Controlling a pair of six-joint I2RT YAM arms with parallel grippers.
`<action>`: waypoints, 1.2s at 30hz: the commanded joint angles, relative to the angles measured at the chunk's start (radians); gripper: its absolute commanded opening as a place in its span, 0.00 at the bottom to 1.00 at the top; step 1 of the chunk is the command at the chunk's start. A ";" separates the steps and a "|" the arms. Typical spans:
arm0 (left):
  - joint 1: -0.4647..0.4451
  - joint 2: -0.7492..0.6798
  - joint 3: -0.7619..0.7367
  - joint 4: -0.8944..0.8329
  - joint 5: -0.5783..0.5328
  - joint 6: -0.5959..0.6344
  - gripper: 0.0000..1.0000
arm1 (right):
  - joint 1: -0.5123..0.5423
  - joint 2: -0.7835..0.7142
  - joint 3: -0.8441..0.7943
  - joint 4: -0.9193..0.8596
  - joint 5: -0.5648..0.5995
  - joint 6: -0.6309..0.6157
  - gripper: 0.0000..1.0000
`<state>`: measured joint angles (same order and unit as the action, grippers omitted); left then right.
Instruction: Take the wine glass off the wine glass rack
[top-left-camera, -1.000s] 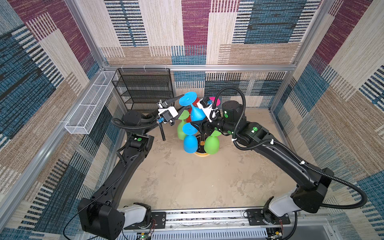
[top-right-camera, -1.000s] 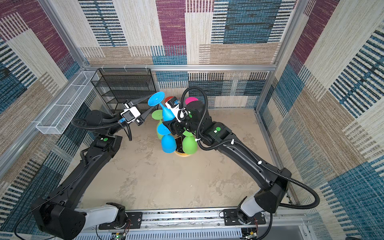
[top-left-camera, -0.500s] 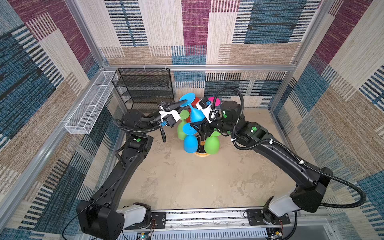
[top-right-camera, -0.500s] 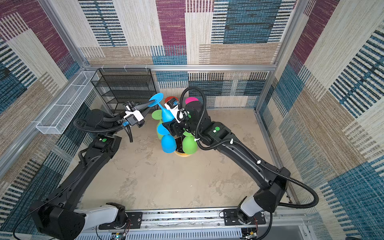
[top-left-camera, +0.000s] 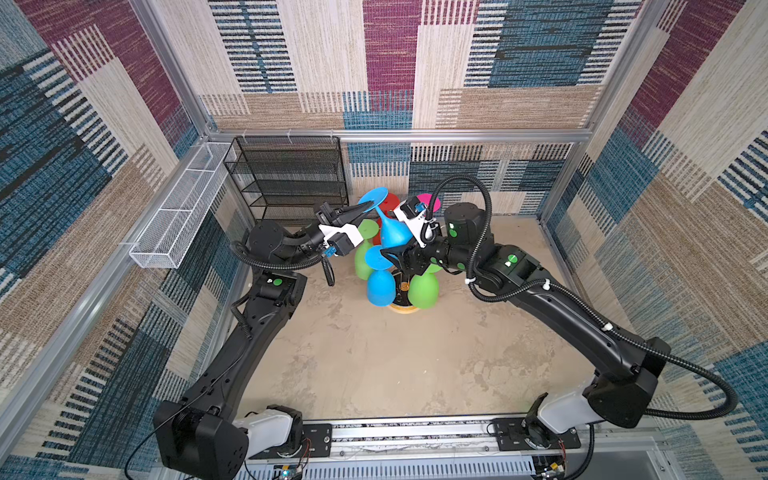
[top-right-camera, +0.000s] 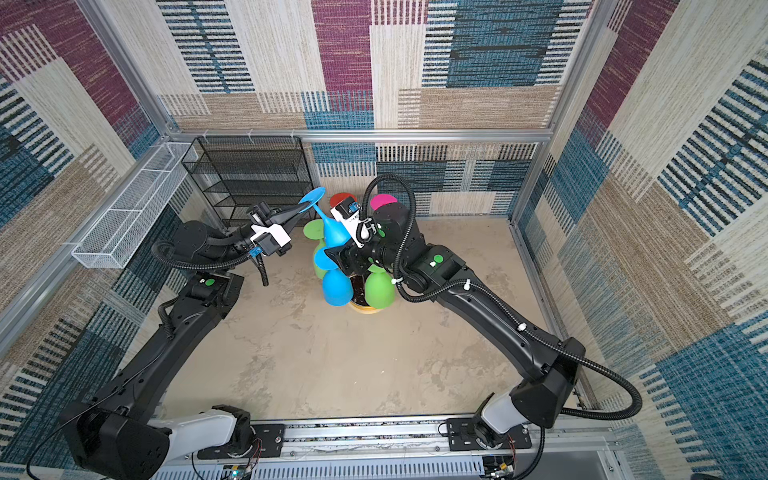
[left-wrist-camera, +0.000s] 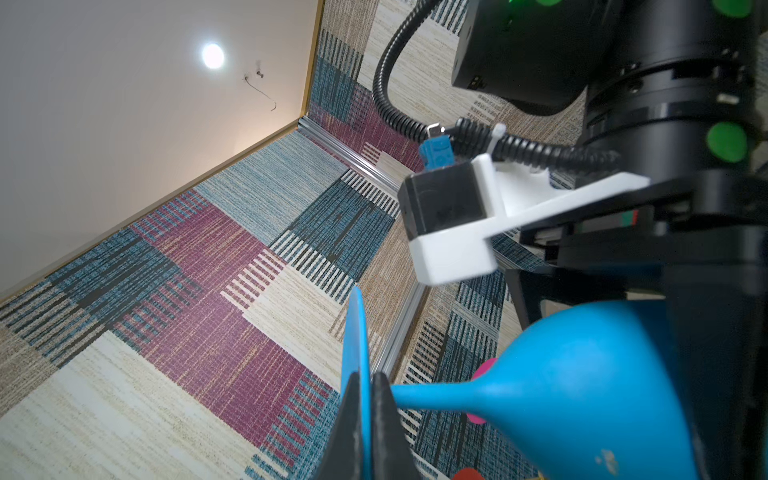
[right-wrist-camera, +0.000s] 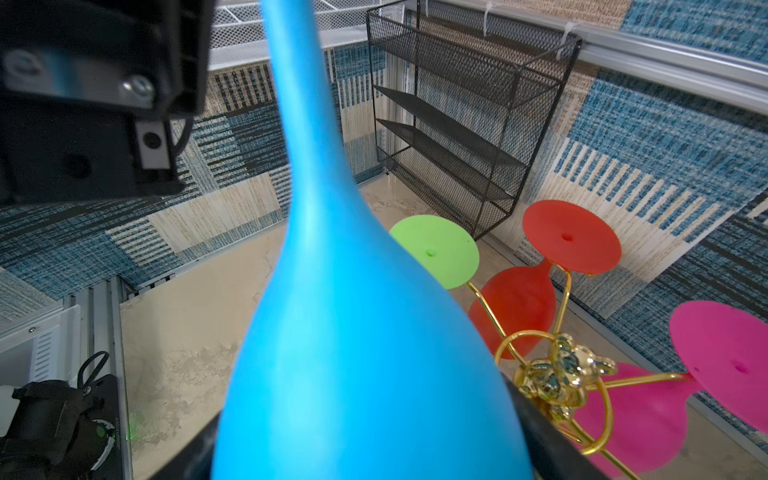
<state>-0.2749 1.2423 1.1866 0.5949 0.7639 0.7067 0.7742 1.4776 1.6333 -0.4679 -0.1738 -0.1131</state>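
Blue wine glass (top-left-camera: 390, 230) looks light, slick plastic; left gripper (top-left-camera: 362, 208) pinches its thin foot, right gripper (top-left-camera: 401, 253) brackets the bowl, grip unclear; the stem seems surer

Shelf unit: a black mesh shelf unit (top-left-camera: 291, 178) with four tiers stands against the back wall, left of centre.
Basket: a long white mesh basket (top-left-camera: 178, 208) hangs along the left frame rail, its far end just beside the shelf unit's top corner.
Table: the table (top-left-camera: 395, 353) is beige with paler mottled patches.
Walls: woven panels (top-left-camera: 415, 62) in blue, plum, tan and cream blocks (some striped).
Ceiling: a round lamp (left-wrist-camera: 212, 55) is lit.
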 joint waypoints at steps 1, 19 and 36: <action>-0.003 -0.016 -0.003 0.067 -0.112 -0.132 0.00 | 0.004 -0.030 -0.013 0.097 -0.050 0.029 0.92; 0.032 -0.034 0.072 -0.256 -0.462 -0.722 0.00 | -0.189 -0.374 -0.293 0.372 -0.239 0.288 0.96; 0.072 -0.054 0.012 -0.281 -0.358 -0.903 0.00 | -0.289 -0.241 -0.294 0.475 -0.390 0.401 0.73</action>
<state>-0.2031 1.1946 1.1999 0.2951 0.3779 -0.1631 0.4847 1.2079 1.3148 -0.0498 -0.5270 0.2607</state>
